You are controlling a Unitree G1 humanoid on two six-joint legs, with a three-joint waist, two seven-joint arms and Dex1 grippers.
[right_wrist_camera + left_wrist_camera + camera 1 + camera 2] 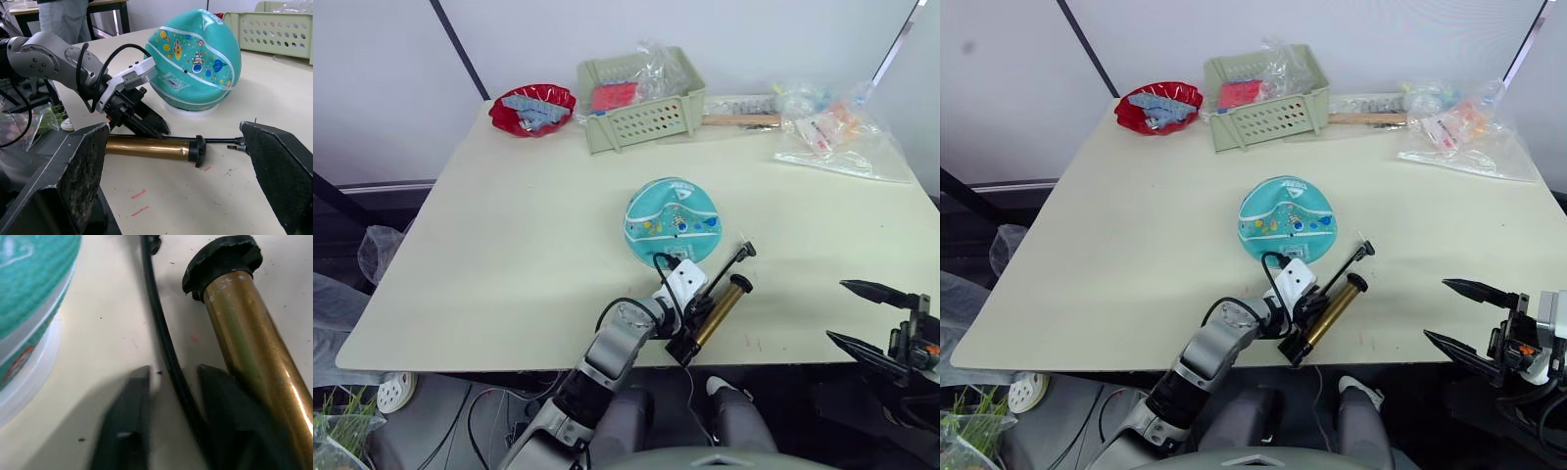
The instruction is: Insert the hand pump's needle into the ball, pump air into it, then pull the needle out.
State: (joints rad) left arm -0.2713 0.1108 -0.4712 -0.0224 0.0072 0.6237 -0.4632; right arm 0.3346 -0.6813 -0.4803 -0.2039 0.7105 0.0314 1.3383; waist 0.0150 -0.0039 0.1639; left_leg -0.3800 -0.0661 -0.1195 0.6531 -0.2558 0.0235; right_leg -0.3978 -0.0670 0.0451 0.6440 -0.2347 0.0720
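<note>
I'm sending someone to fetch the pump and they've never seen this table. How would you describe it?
On the cream table, find the teal ball near the middle. The hand pump lies just in front of it by the near edge: the only gold-bronze metal cylinder, with black caps and a thin black hose.

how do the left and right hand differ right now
The left hand is down on the table beside the ball, its fingers straddling the hand pump's hose; the right hand is up above the right side of the table, near nothing. The left is closing; the right is open.
</note>
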